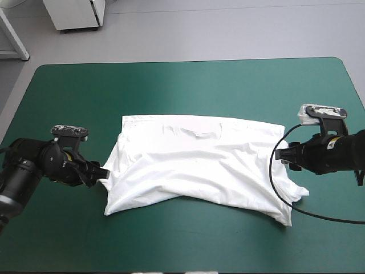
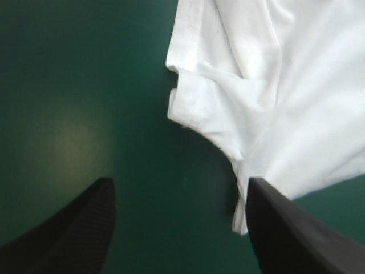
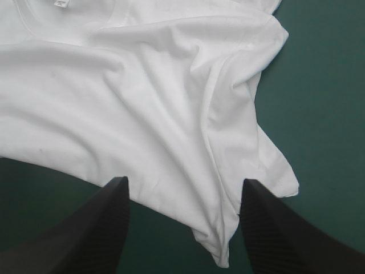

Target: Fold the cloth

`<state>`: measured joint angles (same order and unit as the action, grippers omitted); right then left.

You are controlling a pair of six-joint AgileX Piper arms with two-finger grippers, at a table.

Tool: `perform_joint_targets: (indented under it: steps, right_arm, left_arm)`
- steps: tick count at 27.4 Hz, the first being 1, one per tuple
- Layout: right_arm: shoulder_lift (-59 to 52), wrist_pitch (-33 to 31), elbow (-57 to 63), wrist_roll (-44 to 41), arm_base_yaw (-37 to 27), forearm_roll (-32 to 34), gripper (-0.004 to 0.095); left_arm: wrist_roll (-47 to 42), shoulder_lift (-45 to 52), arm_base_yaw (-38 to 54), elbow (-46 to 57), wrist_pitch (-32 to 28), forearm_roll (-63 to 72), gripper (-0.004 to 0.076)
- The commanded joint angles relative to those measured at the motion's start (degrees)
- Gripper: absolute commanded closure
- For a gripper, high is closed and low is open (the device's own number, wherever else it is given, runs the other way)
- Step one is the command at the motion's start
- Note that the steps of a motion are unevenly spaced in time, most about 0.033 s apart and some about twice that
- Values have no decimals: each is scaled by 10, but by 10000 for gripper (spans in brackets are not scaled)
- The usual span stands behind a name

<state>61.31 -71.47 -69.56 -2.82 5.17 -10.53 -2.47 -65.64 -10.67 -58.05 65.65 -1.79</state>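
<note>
The white T-shirt (image 1: 197,165) lies across the middle of the table, roughly flat with wrinkles, its collar (image 1: 194,132) toward the far edge. My left gripper (image 1: 101,171) is well above the table at the shirt's left edge. In the left wrist view this gripper (image 2: 181,182) is open, with a folded sleeve corner of the T-shirt (image 2: 274,85) just ahead and below the fingers (image 2: 296,234). My right gripper (image 1: 287,155) is at the shirt's right edge. In the right wrist view it (image 3: 186,182) stands open, and a pointed corner of the T-shirt (image 3: 142,103) lies well below its fingers.
The teal-green cover (image 1: 182,85) stretches wide between the shirt and the far edge, and a narrower band of it (image 1: 188,240) runs along the table's near edge. Both grippers are well above the table at its left and right sides.
</note>
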Motion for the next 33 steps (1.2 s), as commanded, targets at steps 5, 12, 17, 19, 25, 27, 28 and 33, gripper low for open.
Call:
perform_joint_targets:
  steps: [5,12,17,19,25,27,28,33]
  right_arm:
    - [-9,-1,-19,4,-1,0,374]
    - [-9,-1,-19,8,-1,9,427]
    - [-9,-1,-19,8,-1,26,445]
    - [-9,-1,-19,8,-1,30,445]
    - [-9,-1,-19,8,-1,31,445]
    - [-9,-1,-19,8,-1,34,445]
    - [-9,-1,-19,8,-1,35,445]
    - [-9,-1,-19,1,-1,48,445]
  left_arm:
    - [-48,-91,1,-19,-61,-4,244]
    - [-47,-149,30,-19,-92,3,244]
    - [-47,-188,32,-19,-109,7,248]
    - [-47,-206,32,-19,-111,8,269]
    - [-61,-243,32,-18,-119,9,416]
    - [-61,-246,32,-13,-131,18,479]
    - [-61,-246,32,-12,-132,18,494]
    - [-53,-246,32,3,-135,31,746]
